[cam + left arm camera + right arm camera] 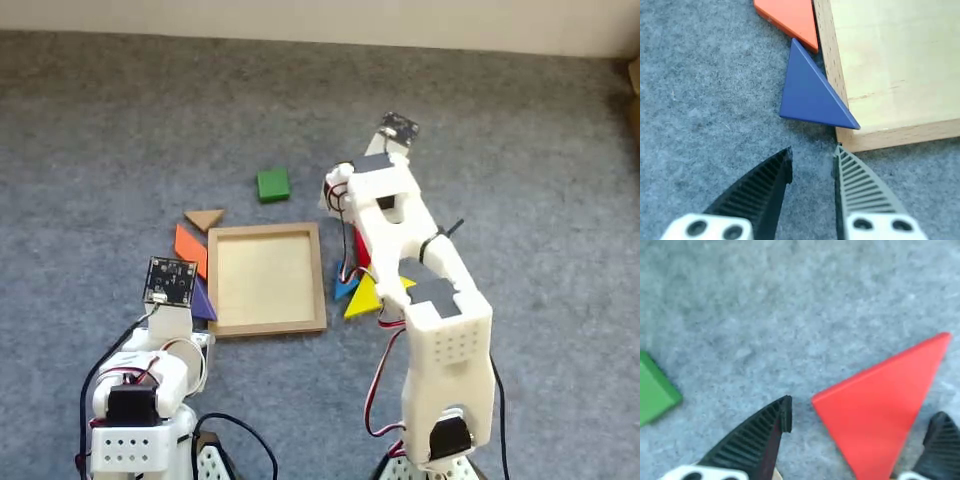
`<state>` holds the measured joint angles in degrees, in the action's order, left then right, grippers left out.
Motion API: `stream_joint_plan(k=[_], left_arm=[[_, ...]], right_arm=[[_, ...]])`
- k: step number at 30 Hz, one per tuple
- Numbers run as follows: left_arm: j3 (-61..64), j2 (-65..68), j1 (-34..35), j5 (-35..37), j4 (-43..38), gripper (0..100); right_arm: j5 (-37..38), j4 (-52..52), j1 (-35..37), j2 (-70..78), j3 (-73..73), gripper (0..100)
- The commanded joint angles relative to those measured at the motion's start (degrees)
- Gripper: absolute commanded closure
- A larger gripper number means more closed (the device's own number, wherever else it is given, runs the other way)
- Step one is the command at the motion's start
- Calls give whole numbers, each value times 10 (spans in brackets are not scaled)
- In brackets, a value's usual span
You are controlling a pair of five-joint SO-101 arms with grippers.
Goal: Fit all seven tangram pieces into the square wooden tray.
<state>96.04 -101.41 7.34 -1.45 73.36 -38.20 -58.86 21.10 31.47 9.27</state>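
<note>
straddling the red triangle (880,400) on the carpet (790,300), the right gripper (862,419) is spread wide, empty. the left gripper (813,152), likewise parted, sits by the blue triangle (810,95) beside the wooden tray (830,60). pieces seem thin, stiff, light: pinch opposite edges.

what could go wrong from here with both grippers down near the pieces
1. The right gripper is open around the red triangle, which lies flat on the carpet. Closing on its slanted edges may squeeze it out sideways.
2. The left gripper hangs open beside a corner of the tray, and the blue triangle lies with one tip over the tray's wall. A finger could catch the rim and shove the tray.
</note>
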Motion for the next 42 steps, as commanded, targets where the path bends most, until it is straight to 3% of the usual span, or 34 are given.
stream_joint_plan(k=[1,18,26,34,42], left_arm=[[12,-31,-7,-3,3,860],[12,-31,-7,-3,3,860],[12,-31,-7,-3,3,860],[12,-31,-7,-3,3,860],[12,-31,-7,-3,3,860]], right_arm=[[5,-2,5,-6,32,599],[1,-2,-25,-4,30,600],[4,-1,-25,-4,30,753],[4,-3,-31,-8,30,756],[5,-80,-30,-9,63,756]])
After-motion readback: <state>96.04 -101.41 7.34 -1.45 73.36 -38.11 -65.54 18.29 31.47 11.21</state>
